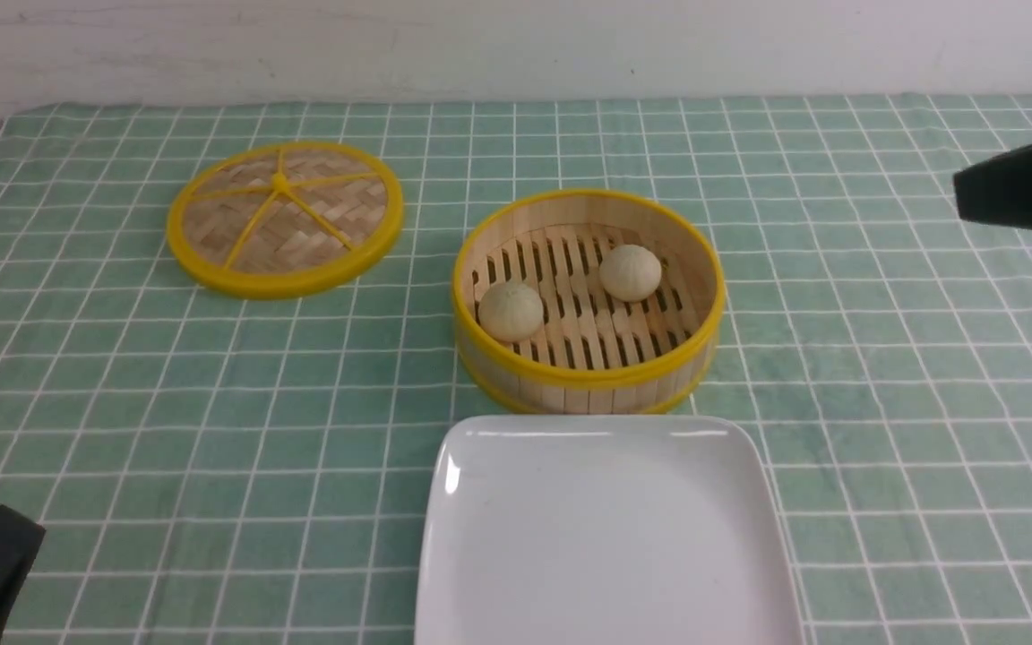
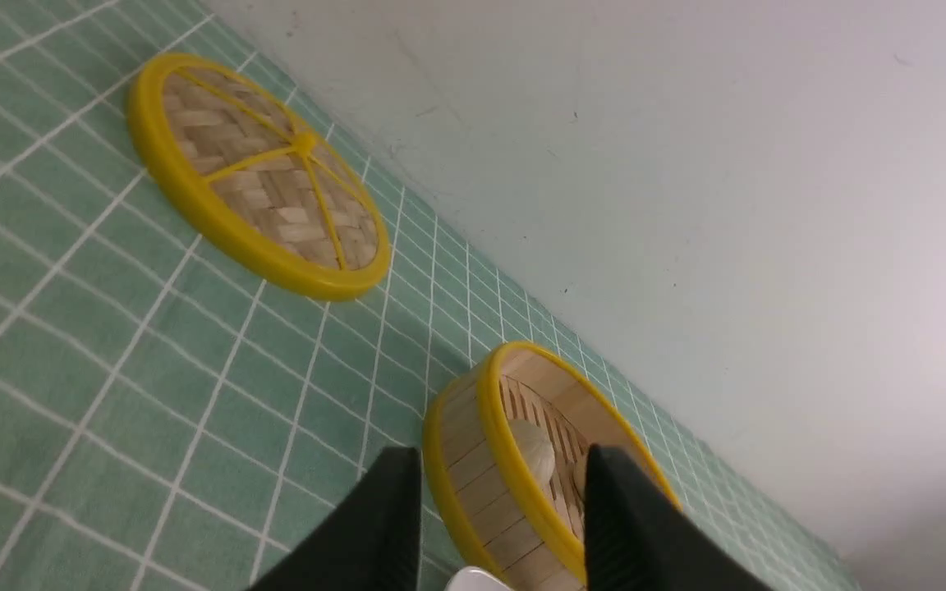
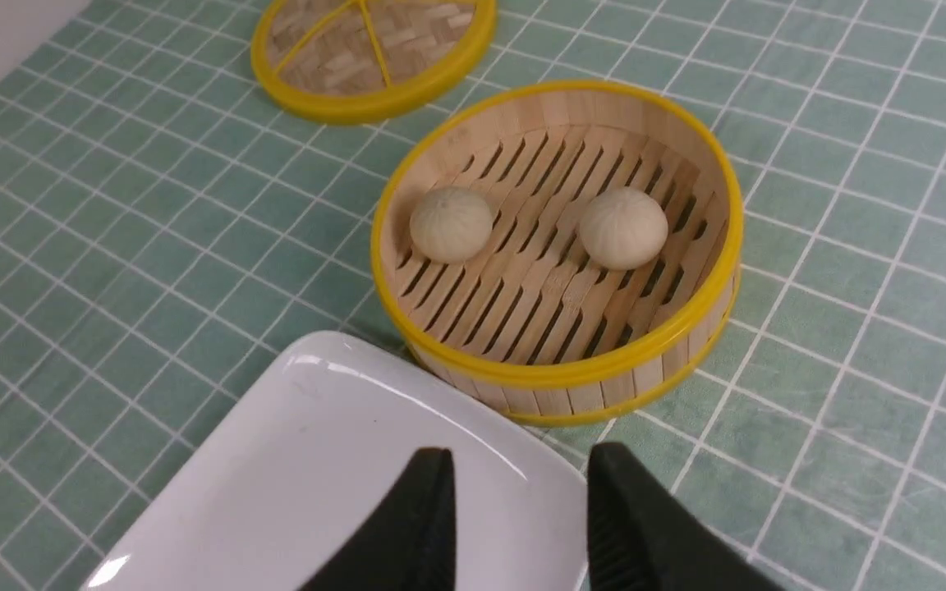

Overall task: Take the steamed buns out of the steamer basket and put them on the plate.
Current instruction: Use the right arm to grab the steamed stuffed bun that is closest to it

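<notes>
A green checked tablecloth [image 1: 167, 403] runs to a white wall; on it the left steamed bun [image 1: 511, 311] and the farther right steamed bun [image 1: 630, 272] sit apart, pleats up, on the slatted floor of the steamer basket [image 1: 588, 376], just beyond the bare plate [image 1: 606, 537]. They look soft, light and easily dented, round with no long axis, so a gentle pinch across the middle seems best. The left gripper [image 2: 503, 453] and right gripper [image 3: 520, 455] are parted and empty, well apart from the basket.
</notes>
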Available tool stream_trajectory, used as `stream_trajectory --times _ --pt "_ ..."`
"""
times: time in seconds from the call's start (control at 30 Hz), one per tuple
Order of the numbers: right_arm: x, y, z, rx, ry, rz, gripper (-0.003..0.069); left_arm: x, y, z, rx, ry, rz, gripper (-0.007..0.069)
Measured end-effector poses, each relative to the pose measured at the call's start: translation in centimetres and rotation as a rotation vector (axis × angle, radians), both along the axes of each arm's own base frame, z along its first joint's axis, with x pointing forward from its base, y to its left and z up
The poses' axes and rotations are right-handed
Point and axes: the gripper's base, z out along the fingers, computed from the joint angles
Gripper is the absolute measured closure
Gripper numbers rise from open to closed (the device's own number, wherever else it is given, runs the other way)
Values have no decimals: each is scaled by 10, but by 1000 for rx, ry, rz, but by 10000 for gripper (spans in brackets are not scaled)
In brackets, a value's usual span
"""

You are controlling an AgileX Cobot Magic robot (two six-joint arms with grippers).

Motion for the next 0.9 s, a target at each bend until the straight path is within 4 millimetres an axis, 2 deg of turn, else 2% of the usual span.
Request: stream_trajectory --times 0.1,0.2,0.37,0.4,0.47,0.57,0.67,0.83,0.9 --pt "21 3 5 -35 -40 56 372 0 -3 30 132 0 -32 241" --pt "42 6 12 -36 -46 81 333 7 -6 54 223 49 -69 214" --pt "78 15 29 2 22 162 265 26 -9 80 294 95 -103 209" --pt "77 15 32 1 19 168 265 27 -10 81 297 95 -105 209" --pt "96 23 31 -24 73 243 253 39 -12 89 325 110 -122 209" --pt "118 32 25 -104 96 292 250 55 -16 89 336 155 -163 209" --pt "131 38 20 -171 96 303 250 64 -20 85 329 189 -206 209" --pt "159 55 -9 -253 154 323 248 74 -27 83 343 179 -276 209" --pt "171 72 -29 -289 191 356 249 76 -30 86 327 138 -311 209"
